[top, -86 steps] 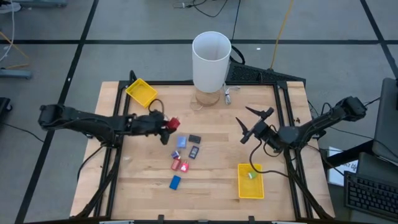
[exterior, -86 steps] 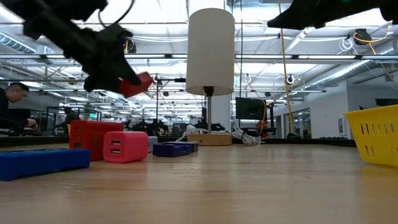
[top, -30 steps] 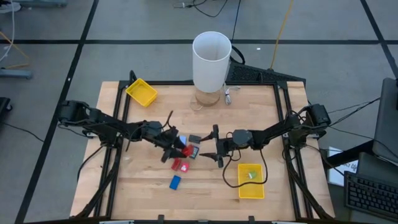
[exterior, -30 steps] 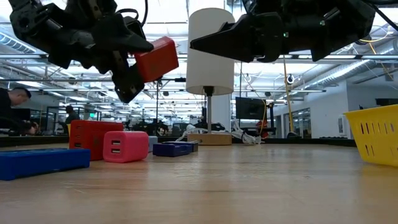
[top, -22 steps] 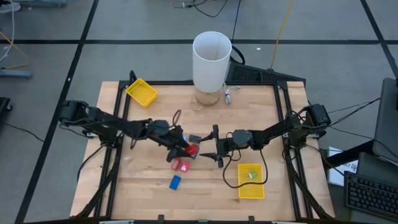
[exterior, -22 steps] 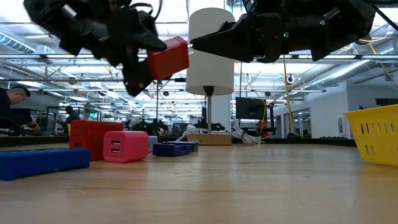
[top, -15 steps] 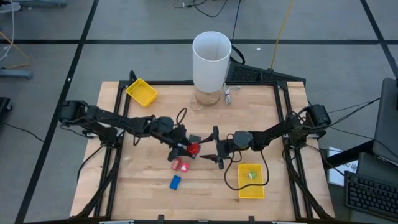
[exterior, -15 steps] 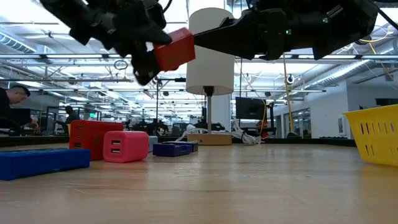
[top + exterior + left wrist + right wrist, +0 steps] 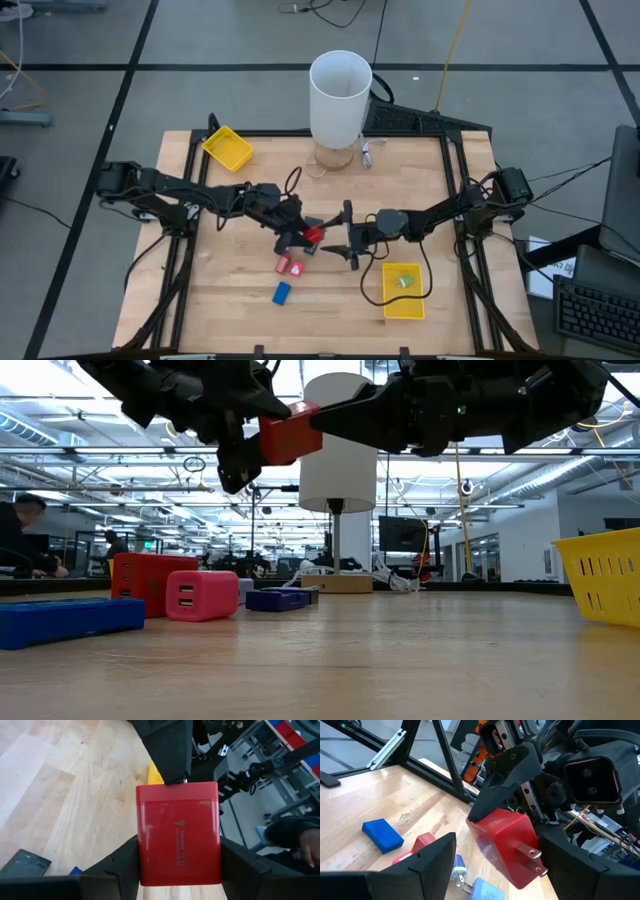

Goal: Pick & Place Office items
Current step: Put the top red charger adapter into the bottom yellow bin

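Red charger [image 9: 312, 236] — nearer left gripper

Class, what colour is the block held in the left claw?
Red, clearest in the left wrist view.

From my station I see a light wooden tabletop [image 9: 230, 300] with a black frame along its edges. On it, at the far left corner, lies a yellow tray [image 9: 228, 148]; a second yellow tray [image 9: 404, 291] sits near the right front. A tall white cylinder [image 9: 339, 98] stands at the far edge on a small wooden base. Toward the middle front lie a blue block [image 9: 282, 292], a pink charger [image 9: 295, 267] and a red block [image 9: 283, 264] touching it.
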Available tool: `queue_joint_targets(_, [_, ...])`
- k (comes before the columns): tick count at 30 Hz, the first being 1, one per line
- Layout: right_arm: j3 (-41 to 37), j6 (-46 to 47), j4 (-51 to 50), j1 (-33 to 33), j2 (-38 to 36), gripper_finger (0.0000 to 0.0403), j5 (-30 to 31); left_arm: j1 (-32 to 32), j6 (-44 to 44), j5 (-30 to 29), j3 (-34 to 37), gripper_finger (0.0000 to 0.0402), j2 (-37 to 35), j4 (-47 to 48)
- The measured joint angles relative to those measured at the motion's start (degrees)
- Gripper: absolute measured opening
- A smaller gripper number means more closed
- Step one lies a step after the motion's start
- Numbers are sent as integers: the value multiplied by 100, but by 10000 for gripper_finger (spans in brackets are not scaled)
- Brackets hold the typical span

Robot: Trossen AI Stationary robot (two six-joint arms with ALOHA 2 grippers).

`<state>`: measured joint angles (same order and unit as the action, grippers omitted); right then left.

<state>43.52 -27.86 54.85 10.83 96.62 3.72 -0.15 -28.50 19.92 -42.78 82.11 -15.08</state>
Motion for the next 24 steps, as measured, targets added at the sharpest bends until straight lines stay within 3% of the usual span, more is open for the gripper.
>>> queue_joint_targets(7, [7, -32, -1, 2, 7, 270, -80, 12, -189, -12, -77, 217, 378, -401])
queue_joint_targets(17, [5, -60, -106, 7, 13, 268, -90, 14, -90, 555, -418, 223, 614, -308])
queue_joint_targets(24, [3, -304, -122, 13, 13, 220, -81, 21, -58, 727, -418, 211, 592, -279])
